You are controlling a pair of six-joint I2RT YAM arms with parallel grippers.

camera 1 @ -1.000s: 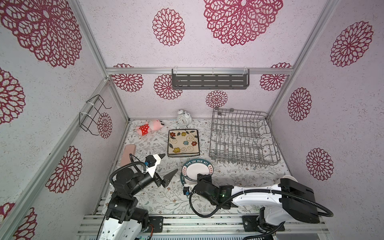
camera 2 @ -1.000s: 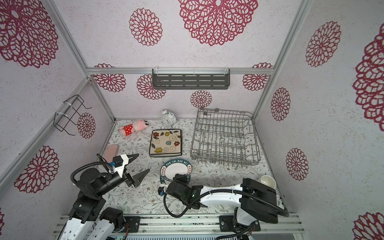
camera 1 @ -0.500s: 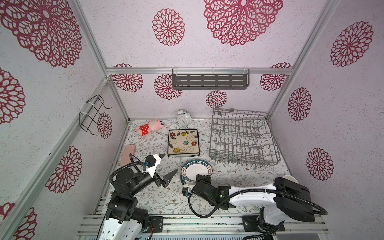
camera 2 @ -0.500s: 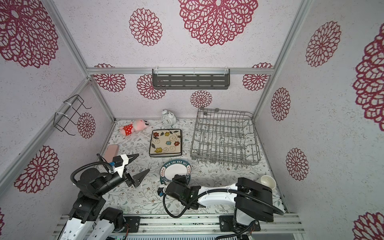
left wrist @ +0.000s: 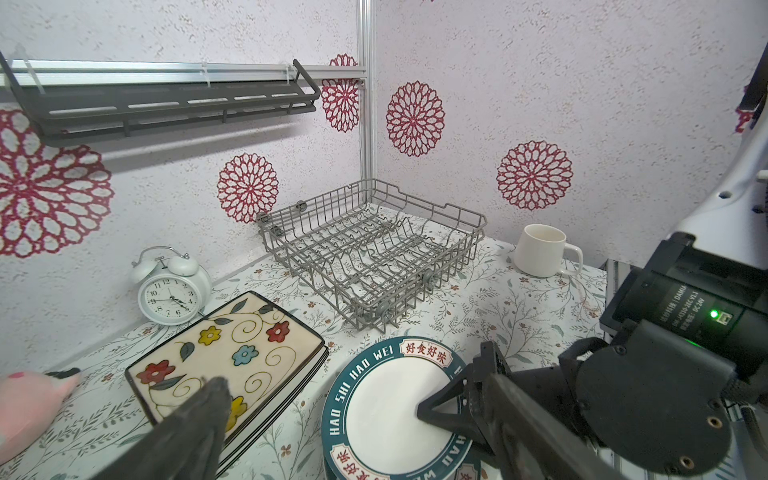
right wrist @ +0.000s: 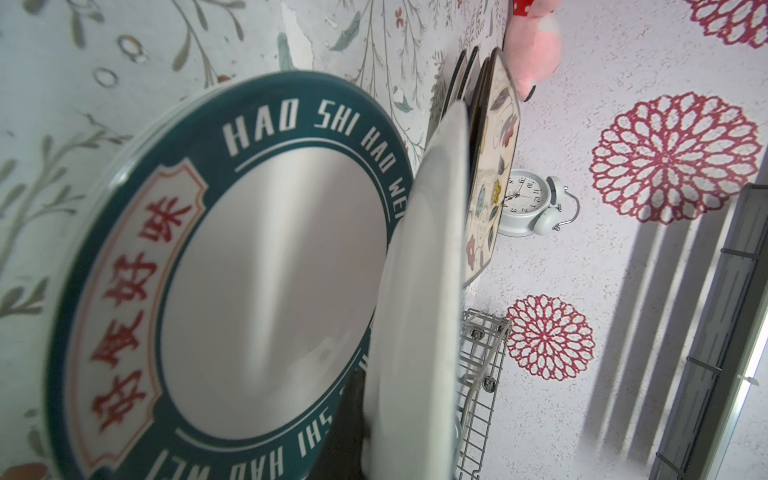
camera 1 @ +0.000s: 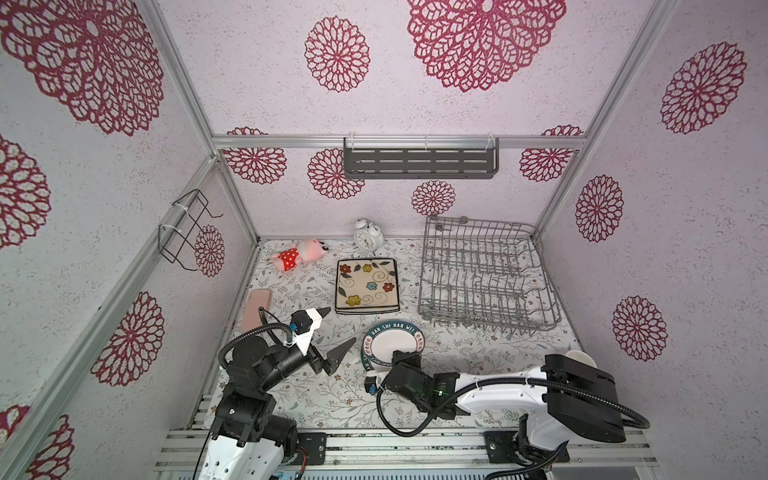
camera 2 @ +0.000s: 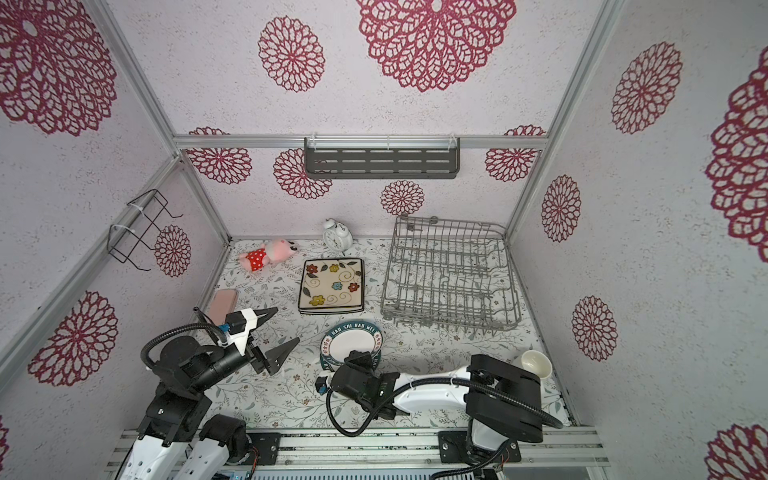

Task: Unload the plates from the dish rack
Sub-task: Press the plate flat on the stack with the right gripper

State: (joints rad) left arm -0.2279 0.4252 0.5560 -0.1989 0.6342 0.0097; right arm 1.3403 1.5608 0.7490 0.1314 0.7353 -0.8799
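Note:
A round white plate [camera 1: 392,345] [camera 2: 351,343] [left wrist: 386,407] with a teal lettered rim lies on top of a like plate [right wrist: 232,291] at the front middle. My right gripper [camera 1: 405,359] [camera 2: 361,359] [right wrist: 374,449] is shut on the top plate's near rim. In the right wrist view the held plate [right wrist: 419,291] shows edge-on, at an angle to the one under it. The left gripper [camera 1: 332,330] [camera 2: 286,326] [left wrist: 359,380] hangs open just left of them, holding nothing. A flower-painted square plate [camera 1: 365,284] [left wrist: 224,361] tops a stack behind. The dish rack [camera 1: 490,322] [camera 2: 451,320] [left wrist: 415,286] holds nothing.
An alarm clock [camera 1: 368,235] and a pink plush toy [camera 1: 297,255] sit at the back. A pink phone [camera 1: 256,307] lies by the left wall. A cream mug [left wrist: 540,249] stands front right behind the right arm. A grey shelf [camera 1: 419,164] and a wire holder [camera 1: 185,232] hang on the walls.
The right arm's elbow has swung slightly left while its gripper stays at the round plate. The left arm has not moved.

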